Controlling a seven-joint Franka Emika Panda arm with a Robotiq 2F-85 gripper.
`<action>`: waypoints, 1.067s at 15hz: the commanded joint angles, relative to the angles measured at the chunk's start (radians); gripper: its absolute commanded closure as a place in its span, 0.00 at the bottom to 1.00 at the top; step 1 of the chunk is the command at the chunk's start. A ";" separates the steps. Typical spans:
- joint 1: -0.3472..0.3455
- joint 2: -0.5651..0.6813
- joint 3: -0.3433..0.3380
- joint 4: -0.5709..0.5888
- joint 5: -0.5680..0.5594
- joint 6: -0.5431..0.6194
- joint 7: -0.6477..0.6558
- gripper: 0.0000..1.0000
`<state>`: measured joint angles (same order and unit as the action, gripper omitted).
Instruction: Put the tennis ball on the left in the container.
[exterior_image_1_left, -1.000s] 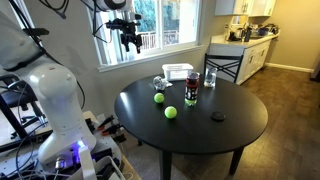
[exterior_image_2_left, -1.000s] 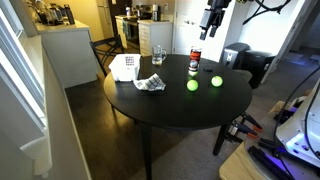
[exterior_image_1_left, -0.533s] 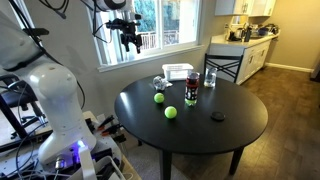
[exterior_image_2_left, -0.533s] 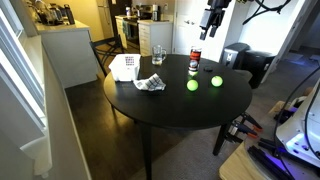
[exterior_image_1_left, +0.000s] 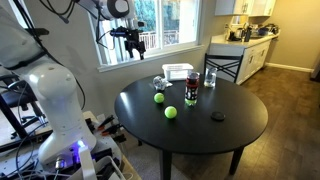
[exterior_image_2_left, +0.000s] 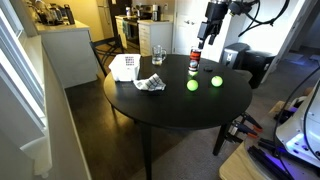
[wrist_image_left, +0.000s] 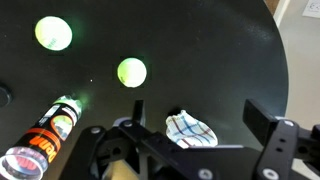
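In an exterior view, the ball (exterior_image_1_left: 158, 98) rests on the desk (exterior_image_1_left: 235, 135), near the container (exterior_image_1_left: 178, 72). In an exterior view, the pincer (exterior_image_2_left: 207, 38) hangs high above the desk. Wrist view: fingers (wrist_image_left: 275, 135) spread, nothing held. Judged light, springy, fuzzy, prone to rolling; grip across its middle.

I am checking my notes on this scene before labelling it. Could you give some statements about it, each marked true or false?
1. Both tennis balls lie on the table, outside the container. True.
2. The gripper holds a ball. False: it hangs open and empty, above the table.
3. The clear glass stands inside the container. False: it stands on the table, apart from it.
4. A small dark disc lies on the table. True.
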<state>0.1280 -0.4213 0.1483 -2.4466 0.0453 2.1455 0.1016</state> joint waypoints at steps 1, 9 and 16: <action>-0.029 0.054 0.013 -0.039 -0.046 0.072 0.060 0.00; -0.015 0.149 -0.002 -0.044 -0.032 0.208 0.031 0.00; -0.015 0.154 -0.002 -0.042 -0.032 0.212 0.031 0.00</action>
<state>0.1108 -0.2670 0.1482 -2.4896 0.0135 2.3594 0.1322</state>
